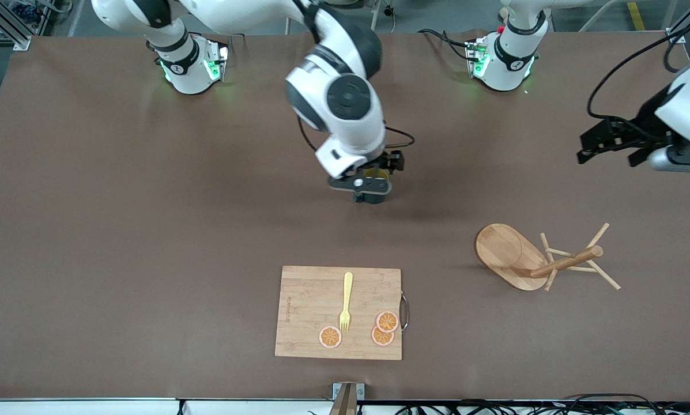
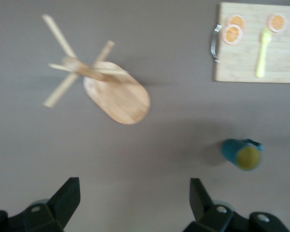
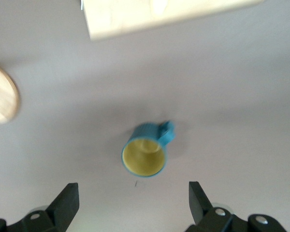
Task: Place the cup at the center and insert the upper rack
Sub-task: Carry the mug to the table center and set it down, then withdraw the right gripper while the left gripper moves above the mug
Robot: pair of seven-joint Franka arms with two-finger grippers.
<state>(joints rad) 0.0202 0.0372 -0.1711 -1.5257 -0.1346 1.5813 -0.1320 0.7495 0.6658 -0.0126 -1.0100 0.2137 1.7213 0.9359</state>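
With the small teal ribbed cup (image 3: 146,153) standing free mid-table under the right gripper (image 3: 130,205), fingers apart, placing looks done. Near the moving left gripper (image 2: 133,205), fingers also apart, the light wooden mug-tree rack (image 1: 543,258) stands upright, not yet inserted.

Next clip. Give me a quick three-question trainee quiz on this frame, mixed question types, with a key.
1. True or false: the right gripper is shut on the cup.
2. How does the rack rest? A) upright on its base B) tipped on its side C) on the cutting board
3. Fill in: the fork lies on the ____.

Key:
1. False. Its fingers stand open above the cup, which sits upright on the table.
2. A. It stands upright on its base; the left gripper is moving, open, above the table.
3. Cutting board, beside three orange slices.
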